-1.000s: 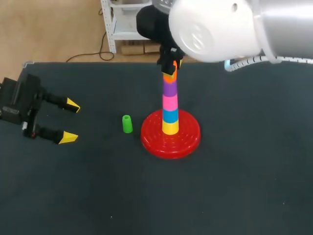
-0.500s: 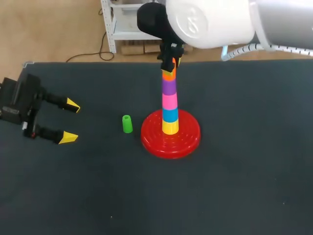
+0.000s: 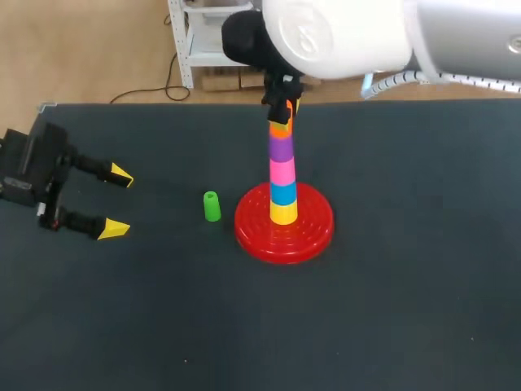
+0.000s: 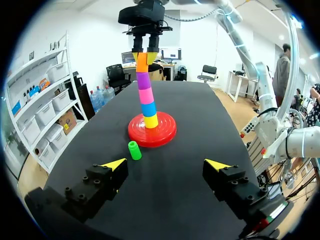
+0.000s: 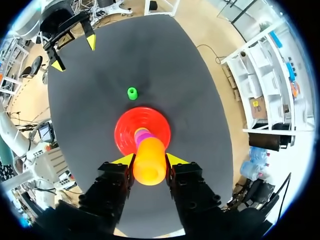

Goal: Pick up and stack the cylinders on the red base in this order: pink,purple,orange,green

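Atop stack (image 3: pixel 282 175) on red base (image 3: pixel 313 236): orange cylinder (image 4: pixel 142 62), clamped in right tool (image 5: pixel 150 160). On desk (image 3: pixel 407 309) beside base: green cylinder (image 3: pixel 212 206). Left tool (image 3: pixel 118 202): wide open, empty.

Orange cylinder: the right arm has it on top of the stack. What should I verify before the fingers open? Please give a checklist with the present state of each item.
1. Order below: purple cylinder, then pink cylinder: ok.
2. Orange cylinder in line with the purple one: ok.
3. Pushed fully down, no gap: cannot tell.
4. Right gripper has its fingers on two sides of it: ok.
5. Green cylinder free, upright, beside the red base: ok.
6. Left gripper open, far from the stack: ok.
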